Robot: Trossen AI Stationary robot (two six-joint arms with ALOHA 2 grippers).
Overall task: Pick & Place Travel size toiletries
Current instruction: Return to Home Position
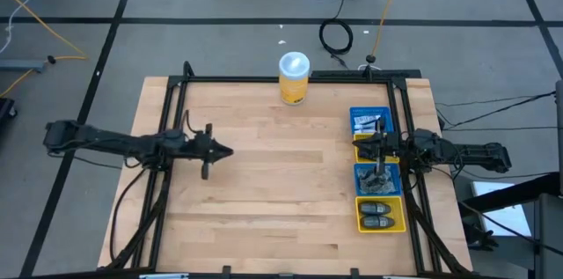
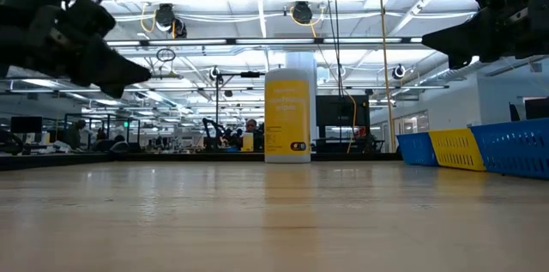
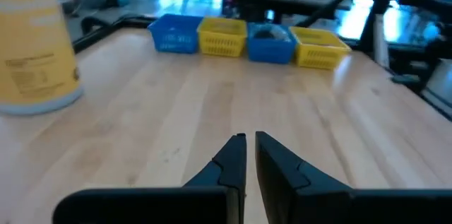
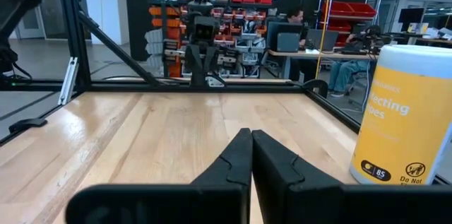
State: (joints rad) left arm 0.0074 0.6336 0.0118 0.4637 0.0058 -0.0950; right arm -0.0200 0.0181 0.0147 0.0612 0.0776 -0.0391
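Observation:
The travel size toiletries lie in a row of small baskets along the table's right edge. White-silver tubes fill the far blue basket (image 1: 369,122). Grey pieces sit in the second blue basket (image 1: 378,179). Dark oblong pieces rest in the near yellow basket (image 1: 380,213). My left gripper (image 1: 227,150) hovers shut over the bare left-middle of the table and points level at the baskets; its fingers (image 3: 251,138) hold nothing. My right gripper (image 1: 360,143) hangs shut and level above the second basket, a yellow one, from the far end. It also shows as (image 4: 251,133) and holds nothing.
A tall yellow canister (image 1: 294,77) with a white lid stands upright at the table's far middle. A black frame (image 1: 264,79) runs along the far edge and both sides. The wooden tabletop (image 1: 281,191) between the arms is bare.

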